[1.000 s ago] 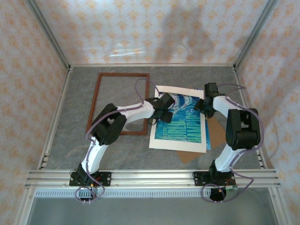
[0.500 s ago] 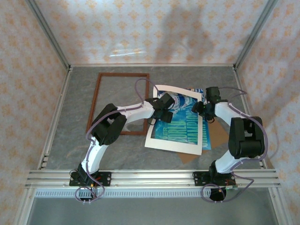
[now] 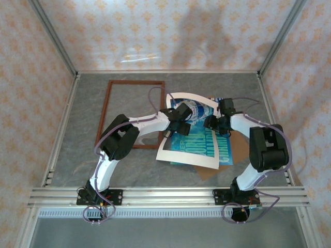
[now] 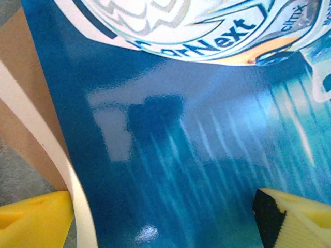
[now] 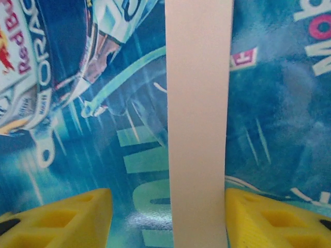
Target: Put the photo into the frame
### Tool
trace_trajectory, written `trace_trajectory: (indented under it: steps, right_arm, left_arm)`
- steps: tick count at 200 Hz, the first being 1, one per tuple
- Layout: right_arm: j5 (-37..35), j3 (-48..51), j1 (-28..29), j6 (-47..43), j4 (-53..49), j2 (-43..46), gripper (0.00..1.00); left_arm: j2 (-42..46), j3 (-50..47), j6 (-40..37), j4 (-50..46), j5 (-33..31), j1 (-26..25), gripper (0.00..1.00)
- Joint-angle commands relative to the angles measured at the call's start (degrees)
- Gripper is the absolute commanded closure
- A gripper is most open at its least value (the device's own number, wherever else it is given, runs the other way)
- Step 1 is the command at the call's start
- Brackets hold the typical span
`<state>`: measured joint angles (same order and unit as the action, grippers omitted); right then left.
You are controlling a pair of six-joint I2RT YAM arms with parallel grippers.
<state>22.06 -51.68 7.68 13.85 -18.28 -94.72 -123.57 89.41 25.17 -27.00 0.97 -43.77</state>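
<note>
Overhead, grey mottled tabletop (image 3: 83,155), peach floral walls (image 3: 155,31), frame (image 3: 134,81) lying flat

photo (image 4: 207,155): glossy blue print, streaked paler toward the right, with a dull reflection near its middle
figure: whitish image (image 4: 170,20) across the photo's top, with the lettering "Next" on it
mat border (image 4: 77,206): curved cream strip along the photo's left side
backing board (image 4: 15,46): plain brown, at the left edge
counter (image 4: 20,183): grey patch, lower left
left gripper (image 4: 163,227): yellow fingertips (image 4: 31,222) spread wide; one is outside the mat border, the black-padded one is over the photo
</note>
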Motion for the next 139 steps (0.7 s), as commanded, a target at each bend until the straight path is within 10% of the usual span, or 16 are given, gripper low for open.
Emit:
trace_trajectory:
  steps: [1,139]
  right_arm:
    - [-4.72,-2.33,1.35,-1.09,-3.03,-1.08,0.47]
    - [-23.51,-7.9,4.86,-3.03,-13.66,-0.85,0.83]
  left_arm:
    - [-0.15,-1.69,0.8,1.81,3.2,-0.26,0.12]
    - [4.87,-3.52,0.55,1.59,0.31,0.05,0.12]
